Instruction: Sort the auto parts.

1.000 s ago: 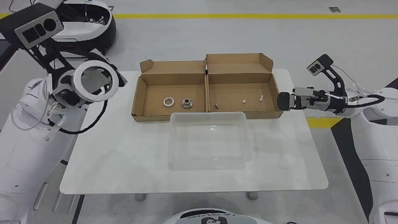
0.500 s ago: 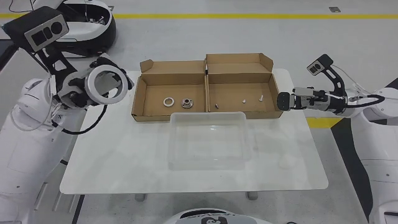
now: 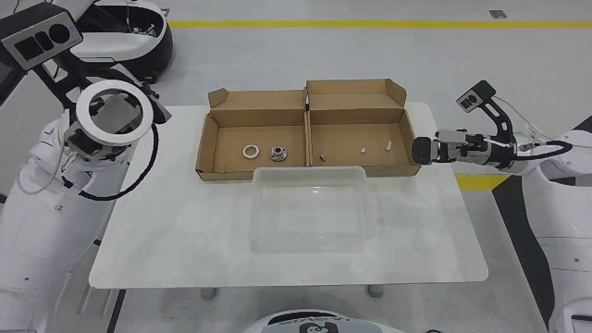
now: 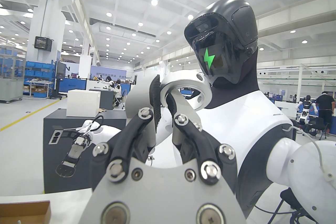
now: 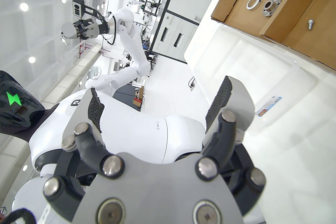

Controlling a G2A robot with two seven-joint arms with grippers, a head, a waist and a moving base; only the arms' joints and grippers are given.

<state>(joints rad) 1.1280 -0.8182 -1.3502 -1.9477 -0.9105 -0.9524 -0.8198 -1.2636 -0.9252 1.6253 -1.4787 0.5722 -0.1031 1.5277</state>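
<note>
Ring point(image 4: 200, 97) tight in left tool point(image 4: 161, 93); right tool point(image 5: 160, 88) wide open, empty; sm. parts point(image 3: 365, 152) in box point(image 3: 200, 144) unclear.

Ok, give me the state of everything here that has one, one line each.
left hand, shut on the large ring
large ring, held by its wall, in the air
right hand, open, empty
cardboard box, open, flaps up
clear bin, empty
small ring, flat in the box's left compartment
flanged part, beside the small ring, same compartment
</note>
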